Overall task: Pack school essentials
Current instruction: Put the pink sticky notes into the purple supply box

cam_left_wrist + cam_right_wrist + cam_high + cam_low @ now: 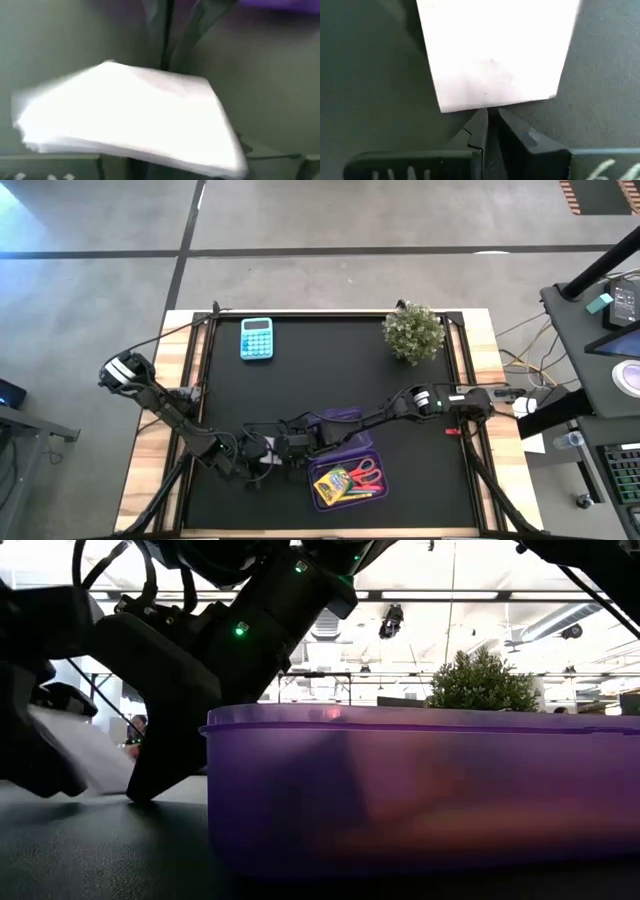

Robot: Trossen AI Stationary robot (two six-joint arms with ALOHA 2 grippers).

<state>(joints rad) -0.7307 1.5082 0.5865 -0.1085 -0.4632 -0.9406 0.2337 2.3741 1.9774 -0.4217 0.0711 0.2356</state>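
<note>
High view: we see both arms meeting low over the black mat (300, 380) just left of the purple case (345, 455), which already holds the crayon box (331, 483), scissors (365, 472) and pens (362, 494). In the right wrist view, our right gripper (490, 117) has its fingers pressed nearly together at the edge of the note pad (495, 50). The left gripper (252, 460) sits by the same pad, tilted off the mat, and we cannot tell its grip.

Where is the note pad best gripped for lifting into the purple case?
Probably by a free edge, fingers closing across its thickness from the side. The note pad is a thin stack tilted up off the mat beside the purple case; the right gripper meets one edge, the left gripper is close.
</note>
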